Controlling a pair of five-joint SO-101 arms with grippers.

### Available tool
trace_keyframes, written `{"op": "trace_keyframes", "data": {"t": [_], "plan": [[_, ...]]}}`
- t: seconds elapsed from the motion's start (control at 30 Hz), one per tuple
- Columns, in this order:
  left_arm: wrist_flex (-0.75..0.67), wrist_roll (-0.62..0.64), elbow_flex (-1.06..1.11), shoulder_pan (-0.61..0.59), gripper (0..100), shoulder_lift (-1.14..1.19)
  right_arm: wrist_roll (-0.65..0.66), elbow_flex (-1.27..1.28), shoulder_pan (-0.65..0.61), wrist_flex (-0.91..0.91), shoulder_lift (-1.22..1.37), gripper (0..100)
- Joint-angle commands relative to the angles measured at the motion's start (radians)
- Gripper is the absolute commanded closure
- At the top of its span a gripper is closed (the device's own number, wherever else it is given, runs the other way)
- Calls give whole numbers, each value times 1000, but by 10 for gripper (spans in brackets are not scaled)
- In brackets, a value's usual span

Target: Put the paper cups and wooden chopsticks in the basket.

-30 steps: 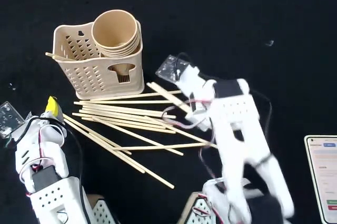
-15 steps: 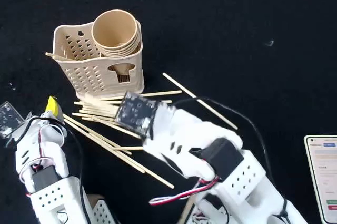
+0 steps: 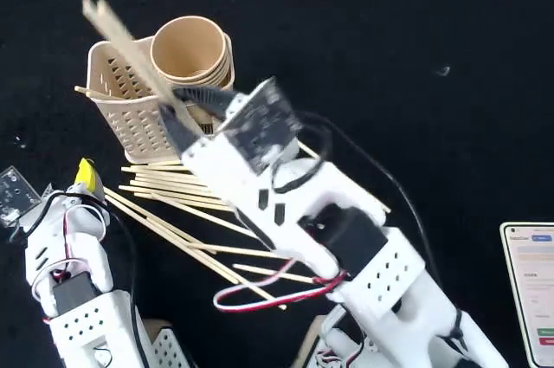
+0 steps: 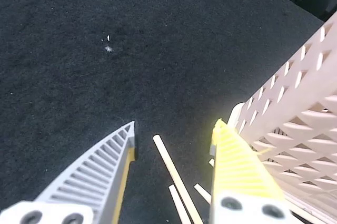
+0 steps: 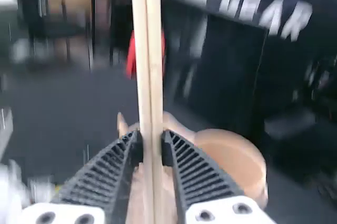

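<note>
Holding 2 chopsticks (image 3: 130,52), right end effector (image 5: 150,138) faces basket (image 3: 143,132).

Right arm (image 3: 346,255): I extend it from the near edge of the tabletop (image 3: 467,108) diagonally toward the far left corner. My right gripper (image 5: 150,140) is clamped on two wooden chopsticks (image 5: 146,50). Left arm (image 3: 74,281): folded at the near left corner. My left gripper (image 4: 174,129) is held low, jaws parted.

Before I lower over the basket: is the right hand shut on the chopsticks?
Shut on them: in the wrist view the right hand pinches the chopsticks from both sides, no gap.
</note>
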Motion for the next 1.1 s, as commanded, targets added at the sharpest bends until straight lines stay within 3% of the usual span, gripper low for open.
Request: {"op": "trace_keyframes", "data": {"t": [0.0, 0.17, 0.4, 0.6, 0.83, 0.97, 1.07], "plan": [[-20, -9, 5, 12, 766, -14, -71, -114, -11, -187, 90, 988], [-23, -9, 7, 12, 766, -14, -118, -202, -11, -396, 302, 988], [-18, -11, 7, 12, 766, -14, -130, -374, 6, -471, 619, 987], [-18, -11, 8, 12, 766, -14, -129, -493, 28, -466, 817, 987], [-18, -11, 8, 13, 766, -14, -124, -463, 23, -446, 858, 967], [-18, -11, 8, 13, 766, -14, -124, -466, 20, -324, 817, 847], [-18, -11, 8, 13, 766, -14, -124, -467, 12, -190, 713, 840]]}}
